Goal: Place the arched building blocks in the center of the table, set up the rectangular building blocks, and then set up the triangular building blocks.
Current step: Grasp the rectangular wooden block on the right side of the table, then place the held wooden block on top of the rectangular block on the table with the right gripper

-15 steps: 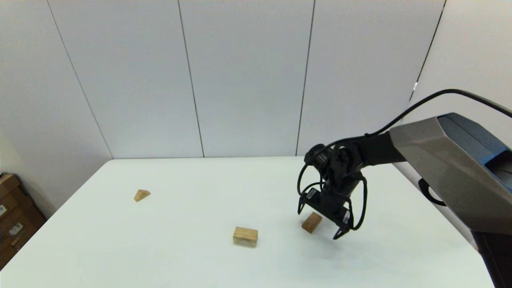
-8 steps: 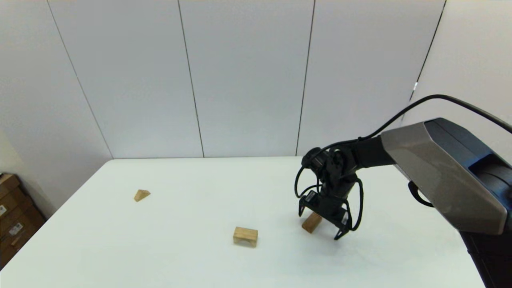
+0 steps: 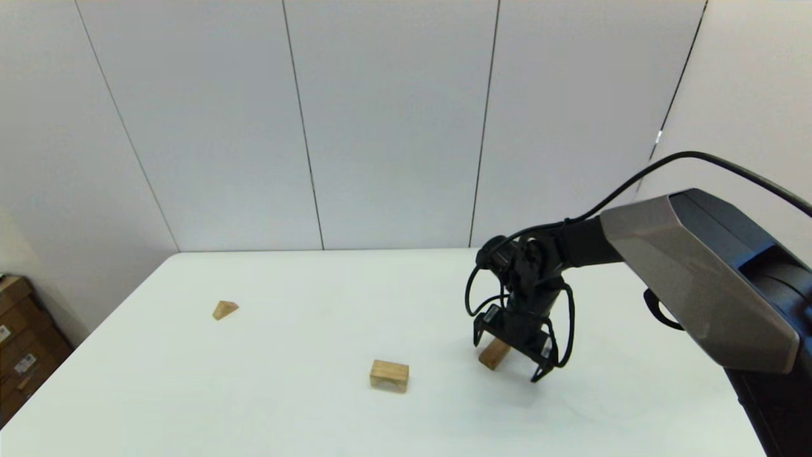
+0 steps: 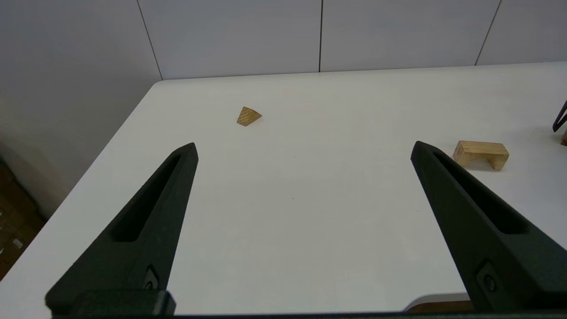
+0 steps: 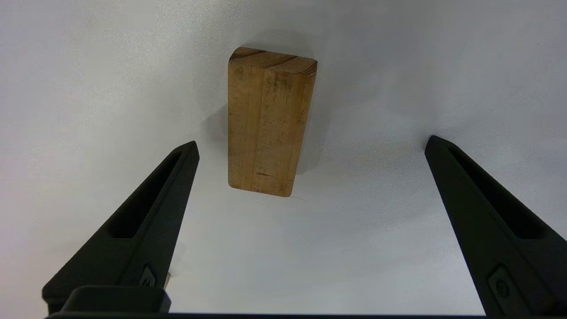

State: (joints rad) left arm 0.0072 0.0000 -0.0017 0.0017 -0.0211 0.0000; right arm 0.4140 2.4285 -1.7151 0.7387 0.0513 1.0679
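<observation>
You are looking at a plain white table (image 3: 285,406) backed by pale grey wall panels with thin dark seams, with brown cardboard boxes (image 3: 22,346) on the floor off its left edge. Taking the arched block (image 3: 389,374) near the table's middle as your landmark, the rectangular block (image 3: 494,353) lies flat just to its right, with your right gripper (image 3: 507,355) poised over it, fingers spread wide on either side and not touching the wood. The triangular block (image 3: 224,309) sits well to the arch's left and farther back, and your left gripper (image 4: 303,150) hangs released over the table's near-left part, gripping nothing.
</observation>
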